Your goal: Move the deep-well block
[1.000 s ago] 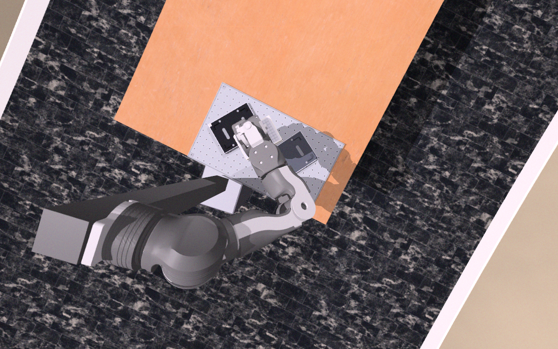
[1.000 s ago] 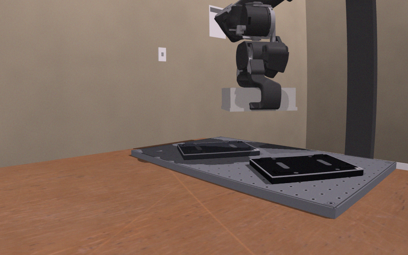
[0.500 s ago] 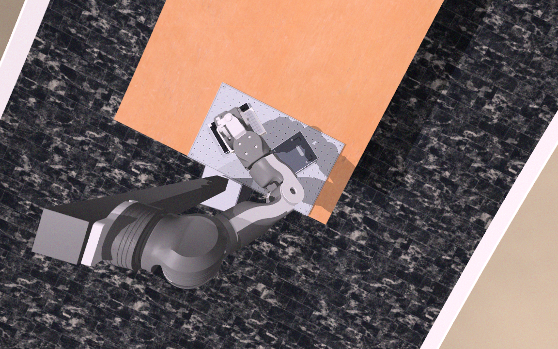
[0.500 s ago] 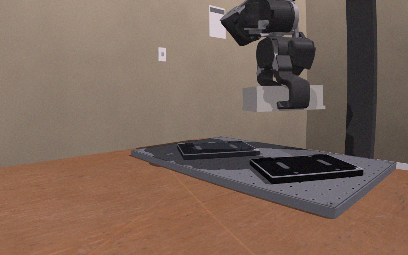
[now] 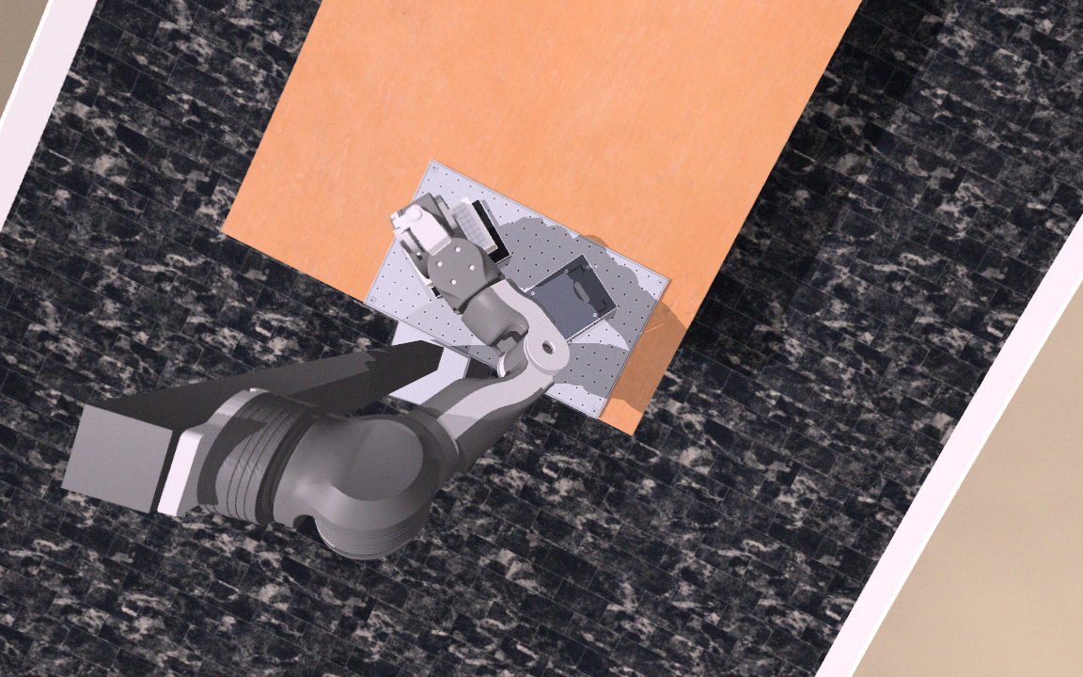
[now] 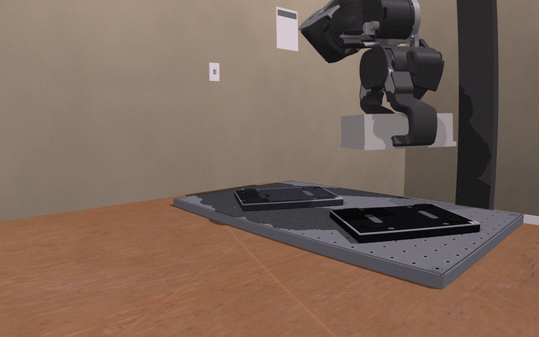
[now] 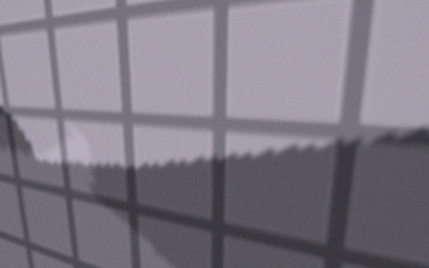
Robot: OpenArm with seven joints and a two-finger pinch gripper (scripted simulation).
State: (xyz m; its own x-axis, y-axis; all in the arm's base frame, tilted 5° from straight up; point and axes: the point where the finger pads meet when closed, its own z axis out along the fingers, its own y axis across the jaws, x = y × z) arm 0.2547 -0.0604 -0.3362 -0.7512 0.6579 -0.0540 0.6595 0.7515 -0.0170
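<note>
The pale grey 96-well deep-well block hangs level, high above the baseplate. My gripper is shut on the block across its short width. In the top view the gripper and block cover most of nest N2, of which only a dark edge shows. From the side, nest N2 lies empty right below the block. Nest N1 is empty, and it also shows in the top view, in shadow. The wrist view is filled by the block's blurred well grid. I cannot make out the cut-off corner.
Both black nests sit on a grey perforated baseplate at the edge of the orange table. The arm's dark column stands behind the plate on the N2 side. The arm's elbow overhangs the plate's near edge.
</note>
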